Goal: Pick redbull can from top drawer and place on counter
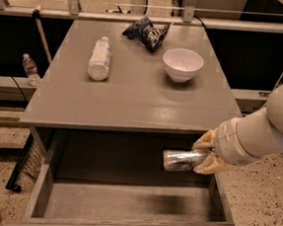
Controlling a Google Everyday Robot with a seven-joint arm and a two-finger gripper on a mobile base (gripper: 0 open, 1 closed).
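The redbull can [181, 159] is a slim silvery can held on its side in the air above the open top drawer [123, 202], just below the counter's front edge. My gripper [206, 155] is shut on the can's right end, with tan fingers [211, 165] above and below it. The white arm comes in from the right. The drawer's grey floor lies below the can and shows its shadow. The counter [133, 99] is the flat grey top above the drawer.
On the counter lie a clear plastic bottle [99, 58] on its side at the left, a white bowl [182, 64] at the right and a dark chip bag [147, 33] at the back. Another bottle [30, 69] stands on a grey ledge at the left.
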